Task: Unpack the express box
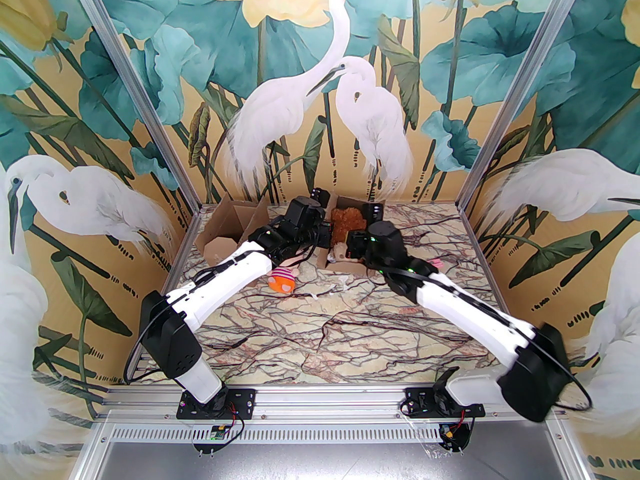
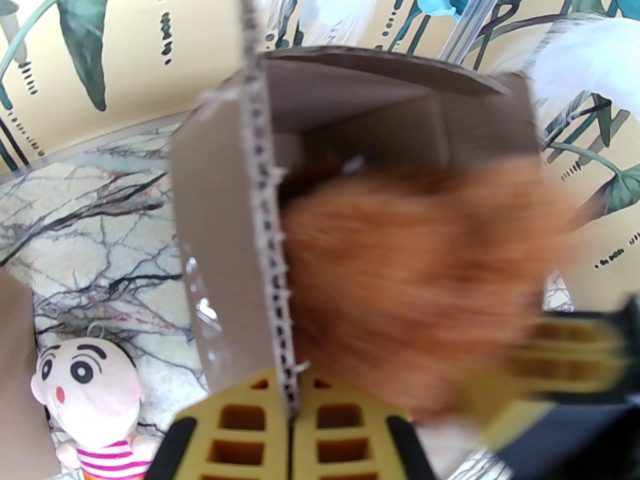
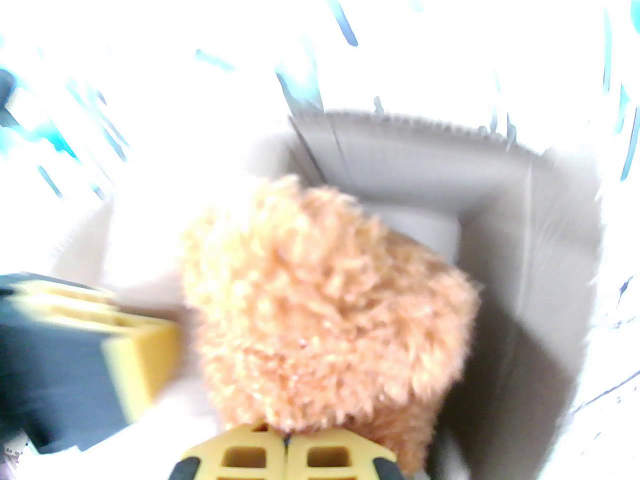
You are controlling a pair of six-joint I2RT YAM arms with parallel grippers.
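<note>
So the surface is a glossy marble-look tabletop (image 1: 350,328), cream with dark red and black veins. It's boxed in by walls covered in a painted mural (image 1: 300,43) of white egrets and teal lotus leaves on yellow, with bare aluminium posts (image 1: 134,83) at the corners.

The corrugated cardboard express box (image 1: 346,267) (image 2: 230,228) (image 3: 425,168) sits open near the back middle of the table. A shaggy, curly brown plush toy (image 1: 346,219) (image 2: 400,278) (image 3: 325,308) sticks up out of it.

The left gripper (image 1: 322,233) (image 2: 291,413) has its yellow waffle-pattern fingers clamped tight on the raw fluted edge of the box's side flap. The right gripper (image 1: 352,248) (image 3: 286,435) has its fingers pressed fully together right at the base of the fur. Honestly can't tell if any fur is pinched, as the wrist view is blown out and blurry.

A soft cartoon-boy doll in a pink-and-white striped top (image 1: 282,280) (image 2: 85,383) lies on the table just left of the box. A second open cardboard carton (image 1: 225,233) sits further left.
</note>
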